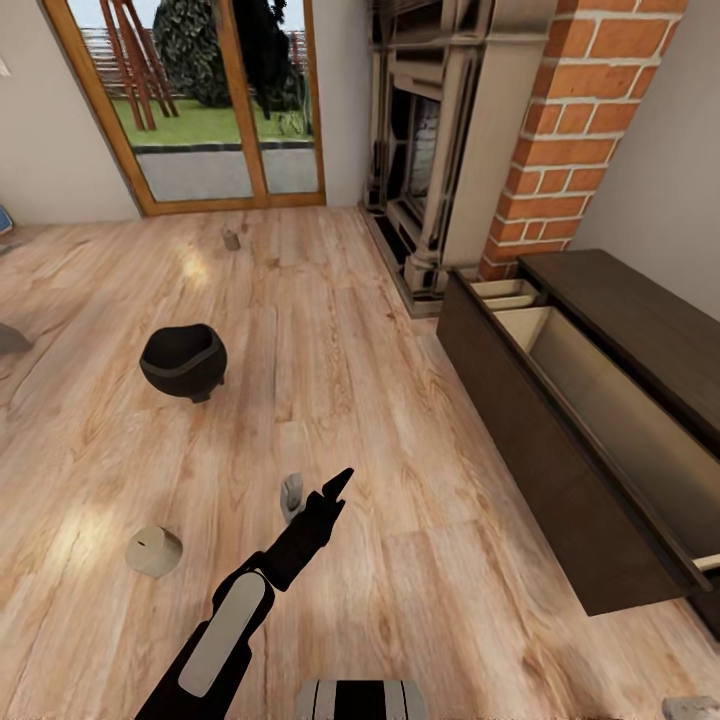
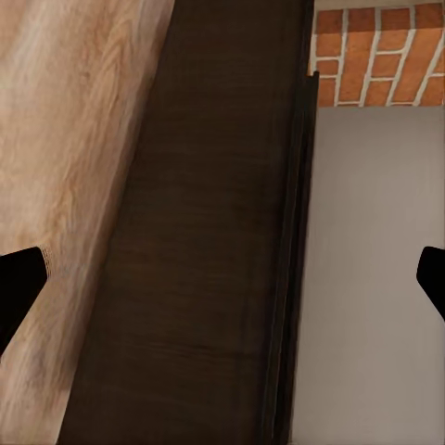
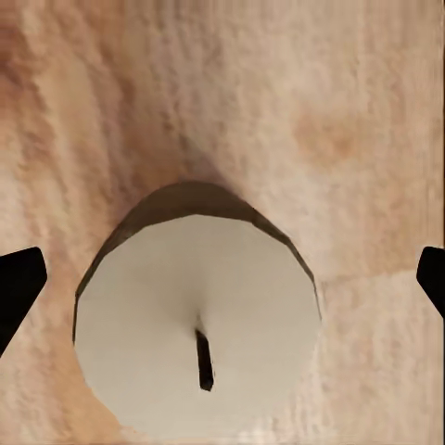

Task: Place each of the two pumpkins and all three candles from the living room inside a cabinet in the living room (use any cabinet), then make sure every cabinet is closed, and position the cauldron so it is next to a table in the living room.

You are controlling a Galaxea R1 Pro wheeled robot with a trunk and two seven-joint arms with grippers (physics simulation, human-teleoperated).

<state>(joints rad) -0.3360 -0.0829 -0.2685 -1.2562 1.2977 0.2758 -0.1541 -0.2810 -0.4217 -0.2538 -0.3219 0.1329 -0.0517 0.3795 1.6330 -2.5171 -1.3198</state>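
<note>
The black cauldron (image 1: pixel 183 361) stands on the wood floor at mid left. One candle (image 1: pixel 153 550) stands upright near the front left and another candle (image 1: pixel 231 239) stands far back by the glass door. The right wrist view looks straight down on an upright candle (image 3: pixel 197 324) with a dark wick, my right gripper (image 3: pixel 222 278) open above it. My left gripper (image 1: pixel 335 487) points toward the dark brown cabinet (image 1: pixel 540 430) and is open (image 2: pixel 222 283) with nothing in it. The cabinet's drawers are pulled out, showing pale insides. The pumpkins and the table are out of view.
An ornate fireplace (image 1: pixel 440 150) and a brick column (image 1: pixel 575 130) stand behind the cabinet. A glass door (image 1: pixel 200 100) is at the back. A small grey object (image 1: pixel 291 495) sits beside the left gripper. A grey slab corner (image 1: pixel 10 340) shows at the left edge.
</note>
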